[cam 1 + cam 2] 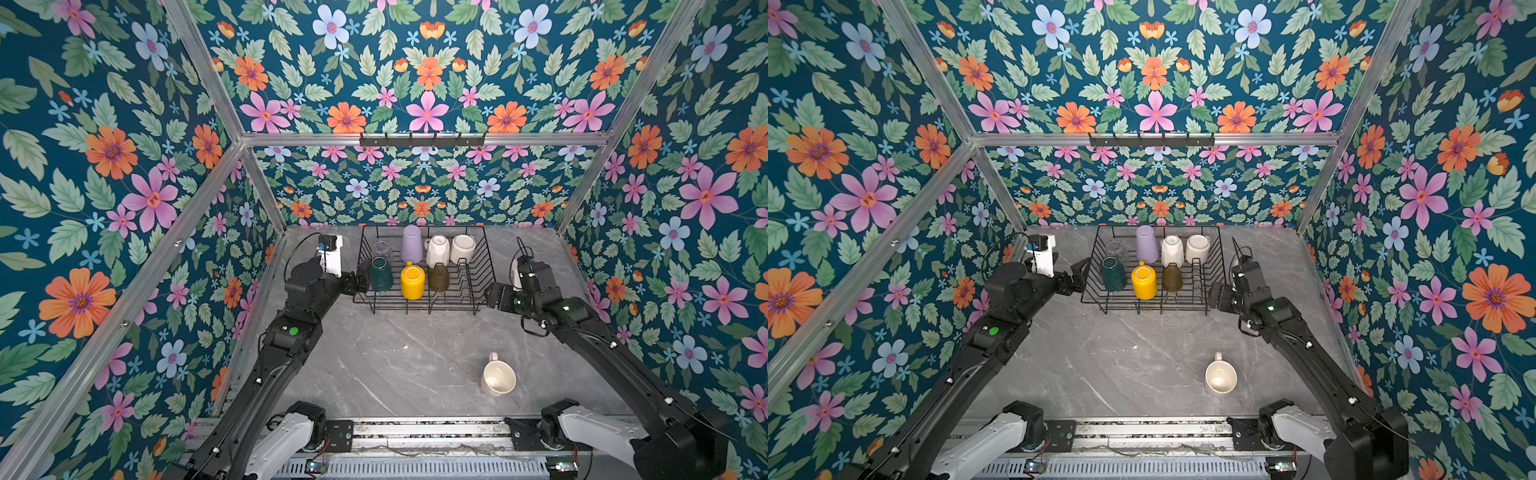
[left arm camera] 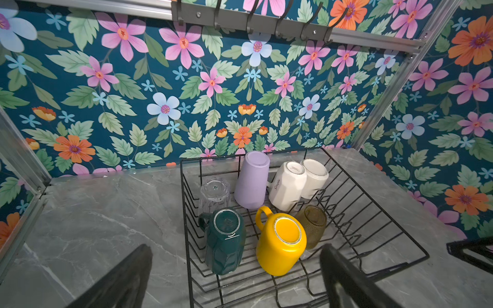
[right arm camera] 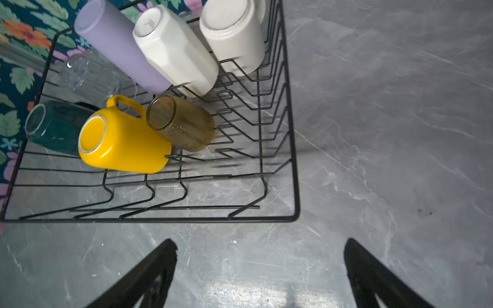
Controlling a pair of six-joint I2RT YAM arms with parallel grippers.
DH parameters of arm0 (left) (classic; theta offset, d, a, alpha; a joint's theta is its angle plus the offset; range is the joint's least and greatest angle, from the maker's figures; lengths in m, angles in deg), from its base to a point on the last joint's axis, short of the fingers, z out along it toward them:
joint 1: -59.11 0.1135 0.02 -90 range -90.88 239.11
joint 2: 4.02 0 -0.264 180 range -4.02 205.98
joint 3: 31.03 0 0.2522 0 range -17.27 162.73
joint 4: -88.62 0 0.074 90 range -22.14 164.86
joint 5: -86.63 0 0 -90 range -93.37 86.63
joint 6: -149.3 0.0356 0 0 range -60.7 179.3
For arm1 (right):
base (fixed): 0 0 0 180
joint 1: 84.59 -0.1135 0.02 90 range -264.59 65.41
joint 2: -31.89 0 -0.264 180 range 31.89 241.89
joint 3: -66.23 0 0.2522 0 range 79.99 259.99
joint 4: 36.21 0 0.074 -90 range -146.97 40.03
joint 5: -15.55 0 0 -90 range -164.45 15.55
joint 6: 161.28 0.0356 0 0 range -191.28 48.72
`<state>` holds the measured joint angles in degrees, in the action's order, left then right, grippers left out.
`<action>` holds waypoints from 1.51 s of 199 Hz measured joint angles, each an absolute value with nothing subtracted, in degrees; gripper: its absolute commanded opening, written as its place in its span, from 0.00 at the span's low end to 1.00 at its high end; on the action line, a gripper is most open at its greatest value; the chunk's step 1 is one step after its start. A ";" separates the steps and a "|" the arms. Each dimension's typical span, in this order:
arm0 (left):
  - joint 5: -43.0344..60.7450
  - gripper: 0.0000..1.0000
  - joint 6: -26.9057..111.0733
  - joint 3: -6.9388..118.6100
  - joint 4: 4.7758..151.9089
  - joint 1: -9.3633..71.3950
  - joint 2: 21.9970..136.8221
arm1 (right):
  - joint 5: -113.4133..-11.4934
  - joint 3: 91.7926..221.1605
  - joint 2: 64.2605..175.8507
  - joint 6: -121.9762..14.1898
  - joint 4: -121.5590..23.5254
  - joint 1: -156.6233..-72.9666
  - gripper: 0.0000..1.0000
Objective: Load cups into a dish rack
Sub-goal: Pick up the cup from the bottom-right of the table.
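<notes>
Left jaws: wide apart, holding nothing, at the left wall of the dish rack point(image 3: 160, 219), just beside the dark green mug point(image 2: 225, 240).
Right jaws: wide apart, holding nothing, over bare grey marbled desk point(image 3: 400, 133), near the rack's right front corner.
Rack: thin black wire, rectangular, with bent divider prongs.
Between both jaws: seven cups in the rack, bases up, long axes nearly upright.
Front row: dark green mug, glossy yellow mug point(image 2: 280, 242), pebbled olive-brown glass point(image 2: 312, 224).
Back row: faceted clear glass point(image 2: 213, 193), matte lilac tumbler point(image 2: 252, 181), faceted white mug point(image 2: 286, 186), round white mug point(image 2: 314, 178).
Pale pink mug point(image 1: 498, 378): on the desk well in front of the right jaws, upright, mouth up, handle toward the rack.
</notes>
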<state>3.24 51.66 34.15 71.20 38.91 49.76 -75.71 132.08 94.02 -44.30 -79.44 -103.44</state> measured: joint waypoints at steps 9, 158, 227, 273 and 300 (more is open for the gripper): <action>4.24 0.97 51.38 35.15 70.19 38.91 51.03 | -74.97 130.62 92.53 -44.16 -78.87 -102.81 0.99; 7.37 0.82 41.02 44.82 59.05 4.35 70.96 | -74.64 121.48 85.60 -42.35 -73.54 -98.07 0.99; 6.80 0.76 38.64 51.02 55.16 -5.77 81.08 | -73.11 120.28 86.24 -42.35 -72.45 -96.43 0.99; 6.78 0.73 38.27 54.72 52.93 -10.84 86.44 | -72.93 118.71 85.28 -42.35 -72.49 -95.58 0.99; 6.76 0.72 38.14 56.79 51.59 -12.43 88.86 | -72.63 117.98 84.18 -42.37 -72.54 -95.01 0.99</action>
